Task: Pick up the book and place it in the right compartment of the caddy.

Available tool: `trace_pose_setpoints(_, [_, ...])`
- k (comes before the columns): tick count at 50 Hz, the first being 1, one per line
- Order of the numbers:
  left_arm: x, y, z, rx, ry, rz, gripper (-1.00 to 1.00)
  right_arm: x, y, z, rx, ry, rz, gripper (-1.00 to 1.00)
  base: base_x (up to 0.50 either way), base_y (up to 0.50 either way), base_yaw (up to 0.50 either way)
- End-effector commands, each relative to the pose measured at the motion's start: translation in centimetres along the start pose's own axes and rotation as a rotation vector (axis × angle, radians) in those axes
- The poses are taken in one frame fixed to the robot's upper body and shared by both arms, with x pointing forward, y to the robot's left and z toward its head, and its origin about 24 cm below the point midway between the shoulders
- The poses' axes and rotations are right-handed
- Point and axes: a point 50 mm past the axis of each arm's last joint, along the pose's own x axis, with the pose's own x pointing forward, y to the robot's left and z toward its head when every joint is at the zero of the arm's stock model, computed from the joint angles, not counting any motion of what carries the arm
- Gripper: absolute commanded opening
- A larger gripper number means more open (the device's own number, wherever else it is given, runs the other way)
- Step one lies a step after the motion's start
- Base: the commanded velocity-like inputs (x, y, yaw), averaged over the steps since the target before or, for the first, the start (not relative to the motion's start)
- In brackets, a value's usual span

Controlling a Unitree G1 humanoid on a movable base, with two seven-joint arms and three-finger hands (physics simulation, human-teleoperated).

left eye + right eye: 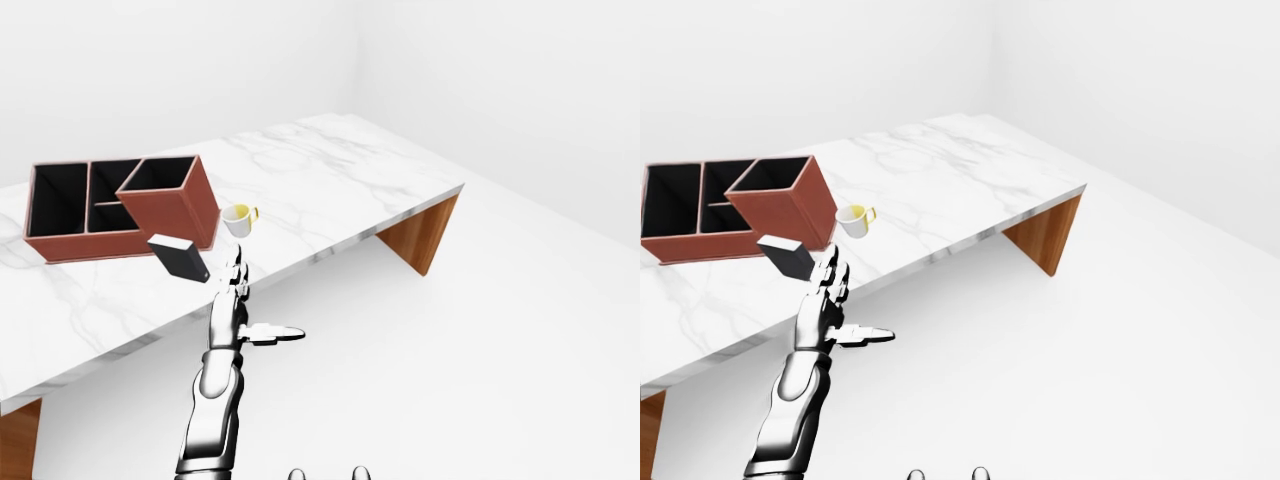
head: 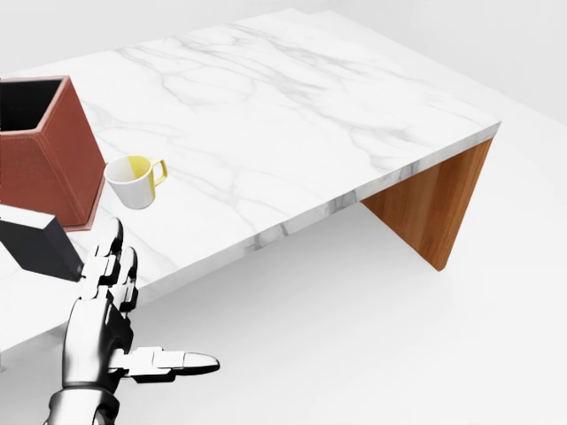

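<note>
The book (image 1: pixel 180 257) is a small black block on the marble table (image 1: pixel 330 170), just below the right end of the caddy. The caddy (image 1: pixel 175 215) is a red-brown box with black compartments at the table's left; its right compartment (image 1: pixel 160 175) is open at the top. My left hand (image 2: pixel 151 305) is open, fingers straight up and thumb out to the right, just right of the book and at the table's near edge, not touching it. Two silver tips (image 1: pixel 325 473) show at the bottom edge of the left-eye view, perhaps my right hand.
A white mug with a yellow inside and handle (image 1: pixel 238 219) stands on the table just right of the caddy, above my left hand. The table has a wooden side panel (image 1: pixel 425 235) at its right end. White floor lies to the right and below.
</note>
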Motion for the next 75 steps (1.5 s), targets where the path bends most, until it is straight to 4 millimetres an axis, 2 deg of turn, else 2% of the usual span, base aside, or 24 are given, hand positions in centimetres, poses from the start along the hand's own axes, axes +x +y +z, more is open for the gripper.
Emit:
trace_pose_setpoints(1, [0.0,0.0,0.1,-0.001,-0.002,-0.001,1.00,0.0,0.1,0.1,0.000,-0.003,0.005,1.00,0.00,0.00,-0.46])
trace_pose_setpoints(10, [0.0,0.0,0.0,-0.001,-0.002,-0.002,1.00,0.0,0.0,-0.1,0.002,0.000,-0.004,1.00,0.00,0.00,-0.33])
trace_pose_setpoints(17, [0.3,0.0,-0.7,0.001,0.031,0.000,1.00,0.1,0.1,-0.3,-0.020,0.015,-0.007,1.00,0.00,0.00,0.00])
trace_pose_setpoints(26, [0.2,0.2,-0.6,0.048,0.024,0.039,1.00,0.0,0.1,-0.4,-0.019,0.020,-0.008,1.00,0.00,0.00,0.00])
trace_pose_setpoints(30, [-0.3,0.4,0.3,0.063,-0.013,0.068,1.00,0.0,0.0,-0.7,-0.018,0.030,-0.012,1.00,0.00,0.00,0.00])
trace_pose_setpoints(33, [-0.9,0.5,0.7,0.151,-0.029,0.120,1.00,0.1,-0.1,-0.8,-0.018,0.034,-0.014,1.00,0.00,0.00,0.00])
trace_pose_setpoints(44, [-2.0,0.8,5.3,0.231,-0.210,0.248,1.00,0.2,-0.1,-0.6,-0.022,0.024,-0.015,1.00,0.00,0.00,0.00])
trace_pose_setpoints(54, [-2.7,1.3,7.3,0.378,-0.329,0.383,1.00,0.2,0.0,-0.8,-0.022,0.031,-0.015,1.00,0.00,0.00,0.00])
trace_pose_setpoints(62, [-2.9,1.2,7.0,0.509,-0.347,0.425,1.00,0.1,0.1,-0.4,-0.019,0.021,-0.012,1.00,0.00,0.00,0.00])
trace_pose_setpoints(66, [-3.5,1.1,7.2,0.584,-0.370,0.451,1.00,0.1,0.0,-0.6,-0.019,0.025,-0.014,1.00,0.00,0.00,0.00])
trace_pose_setpoints(75, [-3.7,1.1,7.6,0.653,-0.402,0.498,1.00,0.1,0.0,-0.4,-0.022,0.021,-0.019,1.00,0.00,0.00,0.00])
